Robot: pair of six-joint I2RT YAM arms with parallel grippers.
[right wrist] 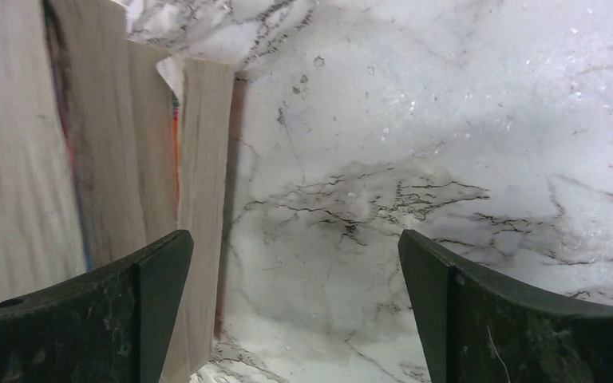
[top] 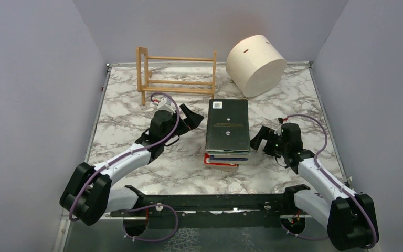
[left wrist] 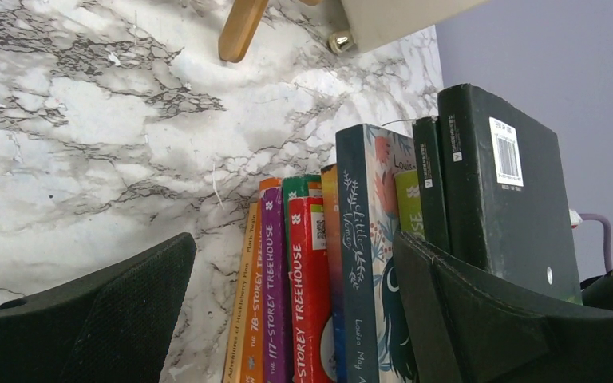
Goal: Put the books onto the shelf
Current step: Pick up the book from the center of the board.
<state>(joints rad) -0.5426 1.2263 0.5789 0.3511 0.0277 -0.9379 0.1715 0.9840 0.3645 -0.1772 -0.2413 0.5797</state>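
The books (top: pixel 227 131) lie in a flat stack at the table's middle, a black one on top. Their spines (left wrist: pixel 311 271) show orange, purple, red, blue and green in the left wrist view. My left gripper (top: pixel 189 118) is open just left of the stack, and its jaws (left wrist: pixel 294 238) span several of the lower spines without closing on them. My right gripper (top: pixel 260 139) is open at the stack's right side. In its own view the right gripper (right wrist: pixel 294 239) frames bare marble, with the page edges (right wrist: pixel 88 159) behind its left finger. The light-wood shelf (top: pixel 177 79) stands empty at the back left.
A cream drum (top: pixel 255 64) lies tilted at the back right, close behind the stack. Lilac walls enclose the marble table (top: pixel 126 115) on three sides. One shelf foot (left wrist: pixel 241 28) and the drum's edge (left wrist: pixel 399 16) show at the top of the left wrist view.
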